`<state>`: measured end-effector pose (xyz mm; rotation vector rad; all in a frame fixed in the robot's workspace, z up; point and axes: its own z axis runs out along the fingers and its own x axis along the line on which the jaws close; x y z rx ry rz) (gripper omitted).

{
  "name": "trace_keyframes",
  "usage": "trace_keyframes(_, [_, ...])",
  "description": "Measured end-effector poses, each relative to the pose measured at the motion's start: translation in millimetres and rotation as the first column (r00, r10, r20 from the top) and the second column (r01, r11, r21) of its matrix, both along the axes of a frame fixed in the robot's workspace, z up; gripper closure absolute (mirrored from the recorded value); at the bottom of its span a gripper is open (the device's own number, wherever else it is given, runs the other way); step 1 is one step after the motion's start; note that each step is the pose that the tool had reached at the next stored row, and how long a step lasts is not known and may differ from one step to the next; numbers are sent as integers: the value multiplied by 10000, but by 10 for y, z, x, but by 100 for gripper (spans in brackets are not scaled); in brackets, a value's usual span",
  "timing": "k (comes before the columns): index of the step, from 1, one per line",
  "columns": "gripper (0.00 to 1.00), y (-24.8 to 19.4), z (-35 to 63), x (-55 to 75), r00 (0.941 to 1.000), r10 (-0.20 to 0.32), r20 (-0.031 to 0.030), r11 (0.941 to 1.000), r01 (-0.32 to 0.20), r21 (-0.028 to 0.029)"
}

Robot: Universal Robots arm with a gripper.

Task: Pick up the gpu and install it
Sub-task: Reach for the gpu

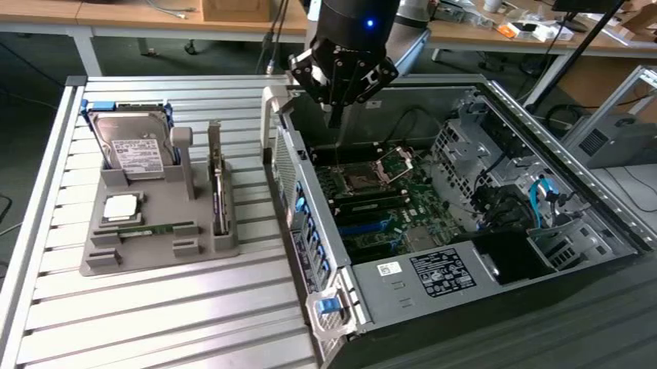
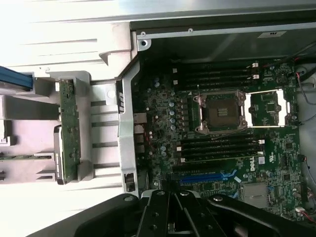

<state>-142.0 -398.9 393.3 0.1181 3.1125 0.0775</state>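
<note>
The gripper [image 1: 333, 121] hangs over the open computer case [image 1: 395, 304], jaws together and empty (nothing is pinched between them). The gpu [image 1: 217, 184] stands on edge in the grey holder [image 1: 154, 257] on the table. In the exterior view it is at about eight o'clock from the gripper and three o'clock from the hard drive [image 1: 134, 150]. It looks light, stiff and fragile. I would pinch it across the bare upper edge, clear of its components, and keep it upright.
</note>
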Motion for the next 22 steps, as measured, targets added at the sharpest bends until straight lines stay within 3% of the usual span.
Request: trace_keyframes(22, [89,0,-1,-134,10000,0,0,10000,0,0])
